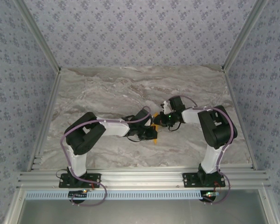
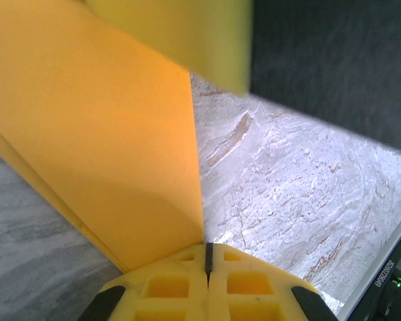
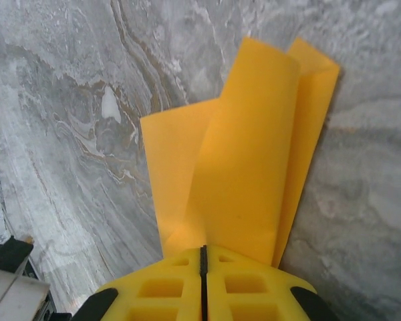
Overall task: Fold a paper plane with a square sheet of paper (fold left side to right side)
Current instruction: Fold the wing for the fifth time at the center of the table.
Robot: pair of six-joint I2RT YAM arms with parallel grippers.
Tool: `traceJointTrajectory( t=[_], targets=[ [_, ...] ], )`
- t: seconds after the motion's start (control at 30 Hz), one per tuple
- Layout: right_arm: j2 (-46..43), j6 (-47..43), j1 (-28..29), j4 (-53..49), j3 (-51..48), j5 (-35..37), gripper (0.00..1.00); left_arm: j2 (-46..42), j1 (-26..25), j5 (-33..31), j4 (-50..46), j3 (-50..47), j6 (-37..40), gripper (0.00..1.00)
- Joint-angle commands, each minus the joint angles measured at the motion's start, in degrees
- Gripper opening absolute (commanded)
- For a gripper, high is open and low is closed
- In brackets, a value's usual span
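Top external view: the thin, bright orange-yellow square sheet of paper [image 1: 155, 127] shows as small scraps of colour over the middle of the grey-veined, marble-patterned table [image 1: 107, 88]. It lies between the wrists of the two white-and-black arms. The left arm [image 1: 109, 127] reaches in from the left and the right arm [image 1: 196, 114] from the right, and their wrists almost meet above the sheet. Whether the paper touches the table cannot be told from this view.

Left wrist view: the left arm's jaws are pressed together, with only a thin dark seam between the yellow fingers [image 2: 167, 287], and they pinch an edge of the paper. From that seam the sheet [image 2: 107, 134] spreads up and to the left as a broad flat panel with one straight edge. A blurred yellow finger of the right gripper reaches across the top. A dark, out-of-focus surface [image 2: 334, 60] fills the upper right.

Right wrist view: the right arm's jaws are likewise closed tight on the paper. Here the sheet [image 3: 247, 167] stands away from the fingers [image 3: 247, 287] in several overlapping folded layers, with one layer curled at its far end.
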Motion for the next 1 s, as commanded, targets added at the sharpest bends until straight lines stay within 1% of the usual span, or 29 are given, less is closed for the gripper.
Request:
traceJointTrajectory(
  t=[0.0,0.37,0.7,0.97],
  targets=[
    [1.9,-3.0,-1.0,-1.3,2.6,0.6,0.10,3.0,-1.3,-2.3,-9.3,-2.4,0.4,0.04],
    [5.2,-5.8,-3.2,-4.6,8.0,1.4,0.10,2.9,-1.3,-2.3,-9.1,-2.8,0.2,0.03],
    [11.0,-8.6,-5.1,-8.9,15.9,2.3,0.10,2.8,-1.3,-2.3,-8.7,-3.1,0.0,0.03],
    [12.4,-8.9,-6.6,-10.2,21.3,2.0,0.10,2.6,-1.6,-2.5,-8.6,-2.9,-0.3,0.03]
  ],
)
